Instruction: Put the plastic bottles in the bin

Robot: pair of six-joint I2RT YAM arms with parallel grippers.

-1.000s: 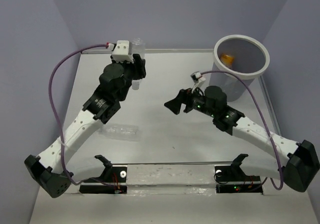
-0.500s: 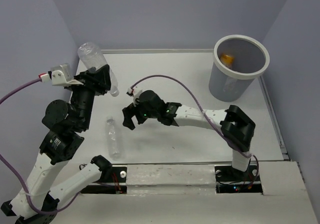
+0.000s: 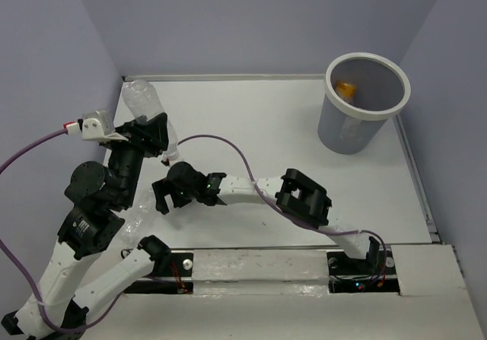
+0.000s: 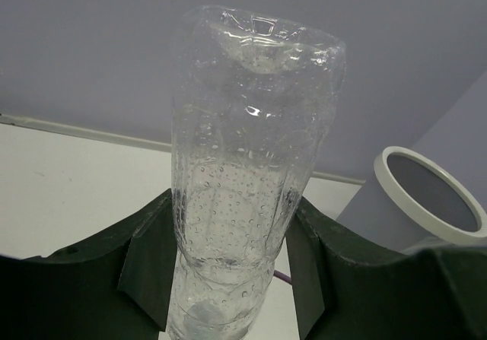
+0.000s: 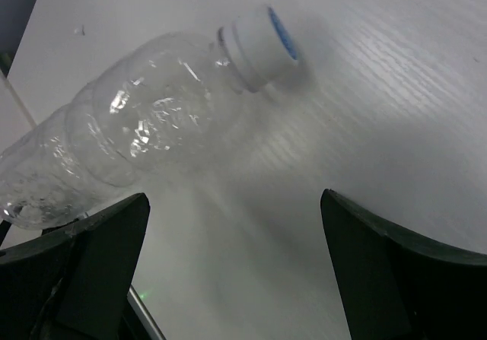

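Observation:
My left gripper [image 3: 157, 132] is shut on a clear plastic bottle [image 3: 143, 101], held cap down well above the table's left side. In the left wrist view the bottle [image 4: 255, 165] stands between the fingers [image 4: 148, 260], base up. My right gripper [image 3: 161, 198] is open and empty, low over the table at the near left. A second clear bottle [image 5: 129, 127] with a white cap [image 5: 259, 43] lies on the table just ahead and left of it [image 5: 234, 226]; from above this bottle [image 3: 146, 212] is partly hidden by the left arm. The grey bin [image 3: 403, 89] stands at the far right with an orange bottle [image 3: 346, 89] inside.
The bin's white rim also shows in the left wrist view [image 4: 396, 184]. Purple cables loop from both wrists over the table [image 3: 266, 119]. Walls close in at the back and both sides. A raised rail [image 3: 259, 264] runs along the near edge.
My right gripper has swung left across the table to the lying bottle. My left arm has pulled back from the far edge, carrying its bottle up and to the left.

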